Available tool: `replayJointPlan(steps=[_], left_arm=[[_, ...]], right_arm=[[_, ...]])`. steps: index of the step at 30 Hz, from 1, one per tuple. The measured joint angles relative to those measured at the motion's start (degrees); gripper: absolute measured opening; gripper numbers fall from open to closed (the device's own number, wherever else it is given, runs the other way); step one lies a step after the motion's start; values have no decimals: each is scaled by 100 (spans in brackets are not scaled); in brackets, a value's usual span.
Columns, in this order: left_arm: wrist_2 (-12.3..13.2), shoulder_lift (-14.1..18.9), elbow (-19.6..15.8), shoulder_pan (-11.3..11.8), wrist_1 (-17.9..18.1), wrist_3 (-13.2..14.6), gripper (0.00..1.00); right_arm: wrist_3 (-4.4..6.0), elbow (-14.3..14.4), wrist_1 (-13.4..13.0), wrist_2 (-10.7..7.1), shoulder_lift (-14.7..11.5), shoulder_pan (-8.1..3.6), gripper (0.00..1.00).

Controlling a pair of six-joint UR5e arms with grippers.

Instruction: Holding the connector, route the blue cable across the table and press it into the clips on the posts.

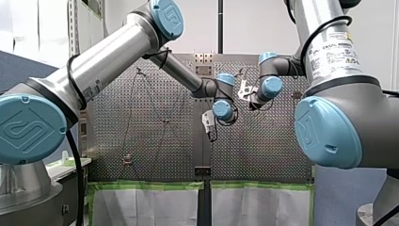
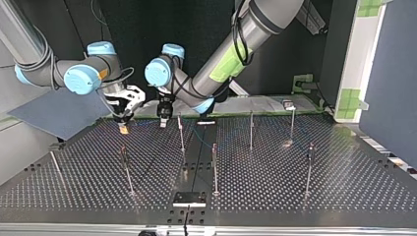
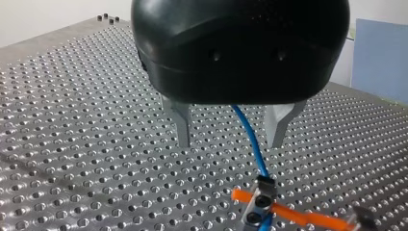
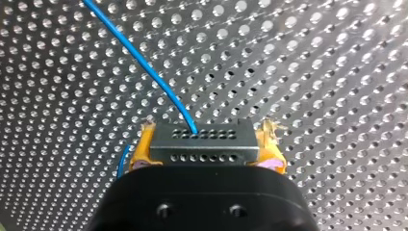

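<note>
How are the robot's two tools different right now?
My left tool has bare metal fingers; my right tool has yellow pads. The left tool is open, with the blue cable running between its fingers, ungripped; the right tool is shut on the grey connector. Both have black bodies.

Thin posts stand spaced across table; open lanes between.

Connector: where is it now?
The connector is at the top view's left, clamped in the yellow-padded jaws of my right gripper over the perforated table, blue cable running from it.
</note>
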Motion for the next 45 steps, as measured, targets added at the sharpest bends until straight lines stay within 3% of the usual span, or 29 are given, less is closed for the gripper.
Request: replayJointPlan(steps=[2, 3, 5, 9, 11, 19, 29, 37, 45], left_arm=[[-3, 0, 1, 0, 1, -4, 36], [-1, 0, 1, 1, 0, -9, 36], [12, 0, 1, 4, -2, -34, 22], [58, 0, 2, 6, -1, -128, 12], [69, 0, 2, 9, 3, -170, 0], [72, 4, 98, 6, 4, -250, 0], [-243, 10, 440, -5, -244, -217, 0], [-492, 70, 637, -14, -559, -153, 0], [-532, 248, 666, -84, -791, 72, 0]], right_arm=[[-1, -2, 4, -1, -9, 7, 0], [-1, -2, 5, -2, -11, 11, 0], [0, -3, 7, -3, -13, 17, 0], [-1, -7, 9, -4, -15, 24, 0], [-2, -6, 8, -9, -15, 26, 0], [-10, -26, 23, -36, -18, 31, 0], [-13, -195, 202, -34, -46, -14, 0], [73, -387, 268, -50, -197, -39, 0], [169, -526, 341, -175, -379, -18, 0]])
